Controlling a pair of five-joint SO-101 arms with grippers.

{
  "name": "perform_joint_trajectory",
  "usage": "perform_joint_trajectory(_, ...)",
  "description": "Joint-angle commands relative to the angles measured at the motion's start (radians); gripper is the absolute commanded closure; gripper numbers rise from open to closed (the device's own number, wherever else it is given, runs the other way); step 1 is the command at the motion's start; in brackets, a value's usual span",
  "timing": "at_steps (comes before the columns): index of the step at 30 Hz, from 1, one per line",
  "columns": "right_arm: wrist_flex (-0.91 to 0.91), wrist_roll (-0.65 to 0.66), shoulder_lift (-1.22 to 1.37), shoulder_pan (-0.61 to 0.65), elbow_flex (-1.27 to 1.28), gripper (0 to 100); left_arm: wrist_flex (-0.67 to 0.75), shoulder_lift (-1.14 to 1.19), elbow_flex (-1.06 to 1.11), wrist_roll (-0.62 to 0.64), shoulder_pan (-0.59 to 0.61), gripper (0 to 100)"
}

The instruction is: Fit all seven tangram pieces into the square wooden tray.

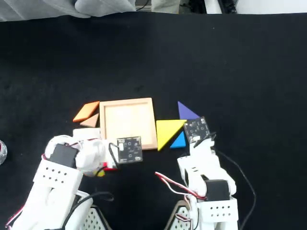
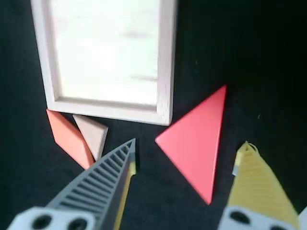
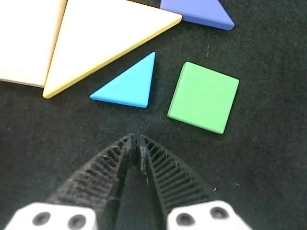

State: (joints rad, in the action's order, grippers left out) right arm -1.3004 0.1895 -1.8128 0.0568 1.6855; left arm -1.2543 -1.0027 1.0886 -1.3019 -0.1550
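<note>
Wooden tray [image 1: 128, 101] sits on the black cloth [image 1: 216, 62], with all seven pieces lying outside it. On the tray's left side, the orange parallelogram [image 1: 86, 111] and tan triangle [image 1: 90, 121] lie touching each other. The red triangle [image 2: 196, 139] lies just off a tray corner, and the left gripper [image 2: 189, 143] hovers over it with jaws spread wide. Just beside the tray's right rim is the yellow triangle [image 1: 168, 130], with the purple triangle [image 1: 187, 111], light-blue triangle [image 3: 127, 84] and green square [image 3: 204, 97] farther out. The right gripper [image 3: 136, 139] hangs near the light-blue triangle, jaws pressed together.
</note>
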Motion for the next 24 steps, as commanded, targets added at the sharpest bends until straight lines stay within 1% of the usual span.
perform_joint_trajectory(1, -0.005, -0.003, -0.079, -0.017, -0.001, 98.6, 0.000, 0.043, -0.018, -0.094, 0.088, 68)
perform_joint_trajectory(3, -0.005, -0.003, -0.079, -0.017, -0.001, 98.6, 0.035, 0.109, -0.022, -0.135, 0.127, 68)
perform_joint_trajectory(5, -0.005, -0.003, -0.079, -0.017, -0.001, 98.6, 0.087, 0.189, -0.022, -0.146, 0.145, 67)
perform_joint_trajectory(8, -0.005, -0.003, -0.079, -0.017, -0.001, 98.6, 0.157, 0.319, -0.024, -0.178, 0.153, 60)
perform_joint_trajectory(11, -0.005, -0.003, -0.079, -0.017, -0.001, 98.6, 0.252, 0.417, -0.024, -0.164, 0.128, 59)
perform_joint_trajectory(16, -0.005, -0.003, -0.079, -0.017, -0.001, 98.6, 0.370, 0.511, -0.024, -0.161, 0.127, 59)
perform_joint_trajectory(24, -0.005, -0.003, -0.079, -0.017, -0.001, 98.6, 0.393, 0.582, -0.038, -0.169, 0.125, 59)
